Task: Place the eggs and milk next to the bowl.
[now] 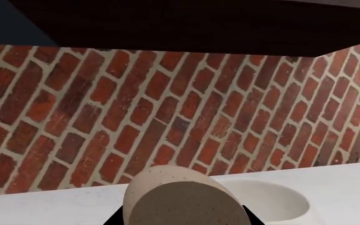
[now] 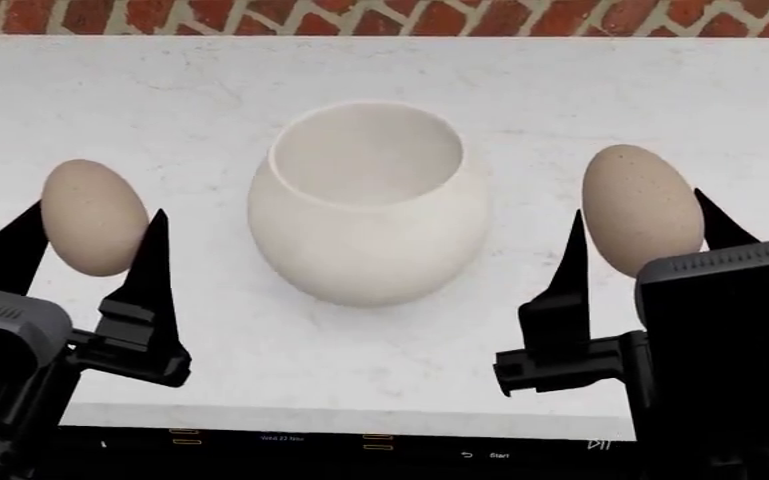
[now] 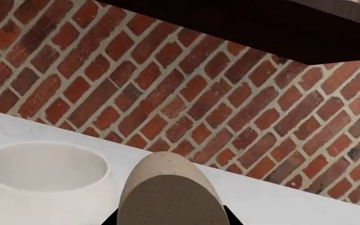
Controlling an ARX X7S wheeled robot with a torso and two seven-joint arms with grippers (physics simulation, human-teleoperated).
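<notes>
Flanking the bowl on both sides: two eggs, each clamped in its own hand and, as far as the head view tells, raised off the desk. Left egg: speckled tan, long axis near upright with a slight lean, pinched between the dark fingers of the left hand, off the bowl's left flank with bare desk showing between. Right egg: same make, long axis likewise near upright, clamped by the right hand, off the bowl's right flank, also apart from it. Bowl: cream-white, round-bellied, upright at mid-desk, mouth open upward, nothing visible inside. Each wrist view confirms its egg close under the lens with the bowl's rim to one side. Governing relation, judged: each egg already sits beside the bowl, so the placement turns on a straight descent, each arm on its own side, no crossing. Risk, judged: an egg set down on end may roll. Milk: not in any view. Backdrop: red brick wall behind the desk.
</notes>
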